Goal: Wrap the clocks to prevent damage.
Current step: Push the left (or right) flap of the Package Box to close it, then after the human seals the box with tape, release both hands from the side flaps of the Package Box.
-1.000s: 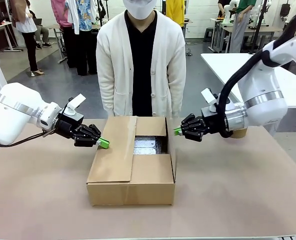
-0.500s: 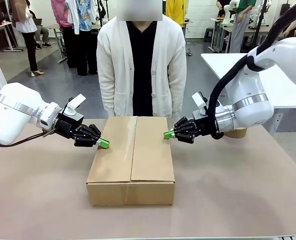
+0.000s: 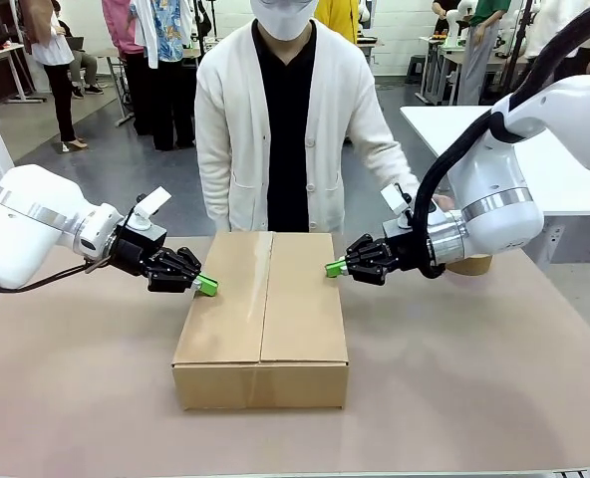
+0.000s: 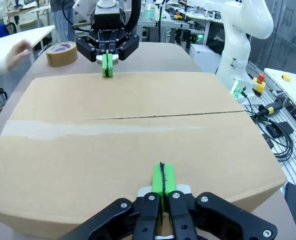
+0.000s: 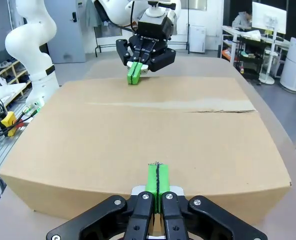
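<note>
A brown cardboard box [image 3: 265, 309] stands in the middle of the table with both top flaps down and the seam untaped. The clocks are hidden inside it. My left gripper [image 3: 206, 286] is shut with nothing in it, its green tips at the box's left top edge. My right gripper [image 3: 335, 268] is likewise shut and empty, its tips resting on the right flap's edge. In the left wrist view my left gripper [image 4: 162, 181] lies on the box top [image 4: 128, 135], facing my right gripper [image 4: 107, 65]. The right wrist view shows my right gripper [image 5: 158, 183] on the lid [image 5: 148, 130] opposite my left gripper [image 5: 134, 73].
A person in a white cardigan stands behind the box, one sleeve [image 3: 390, 149] stretched out behind my right arm. A roll of brown tape [image 4: 62, 53] sits on the table there, with the person's blurred hand [image 4: 15, 50] close to it. Bare table surrounds the box.
The right flap has gone down and the box is closed. My right gripper moved left onto it. The person's arm has stretched out toward the tape side. My left arm stayed put.
</note>
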### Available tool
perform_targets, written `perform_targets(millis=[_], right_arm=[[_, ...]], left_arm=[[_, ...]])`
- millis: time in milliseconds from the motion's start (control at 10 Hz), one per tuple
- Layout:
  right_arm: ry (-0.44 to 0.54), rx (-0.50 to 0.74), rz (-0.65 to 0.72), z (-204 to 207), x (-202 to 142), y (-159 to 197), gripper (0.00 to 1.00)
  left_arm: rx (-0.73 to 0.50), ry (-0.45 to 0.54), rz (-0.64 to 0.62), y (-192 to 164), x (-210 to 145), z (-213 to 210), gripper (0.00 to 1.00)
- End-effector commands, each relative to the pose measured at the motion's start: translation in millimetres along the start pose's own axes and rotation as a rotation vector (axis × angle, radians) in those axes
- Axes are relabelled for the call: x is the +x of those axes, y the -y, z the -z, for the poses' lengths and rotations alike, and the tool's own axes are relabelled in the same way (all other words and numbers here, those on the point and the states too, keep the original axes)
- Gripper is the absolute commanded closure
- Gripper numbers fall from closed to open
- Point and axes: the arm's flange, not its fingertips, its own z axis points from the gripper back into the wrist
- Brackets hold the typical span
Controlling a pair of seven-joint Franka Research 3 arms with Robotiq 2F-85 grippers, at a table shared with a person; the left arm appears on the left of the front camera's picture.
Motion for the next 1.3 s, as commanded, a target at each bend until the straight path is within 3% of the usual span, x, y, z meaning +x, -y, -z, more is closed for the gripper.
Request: perform_targets(millis=[0,100,1200], right_arm=[[-0.096,0.025,0.019,14.1,-26.5,0.4,0.99],[0.000,0.000,0.000,0.0,0.0,0.0,0.99],[0.000,0.000,0.000,0.0,0.0,0.0,0.99]], left_arm=[[0.004,-0.009,-0.005,-0.4,-3.6,2.3,1.00],[0.004,-0.009,-0.005,-0.4,-3.6,2.3,1.00],[0.004,-0.009,-0.005,-0.4,-3.6,2.3,1.00]])
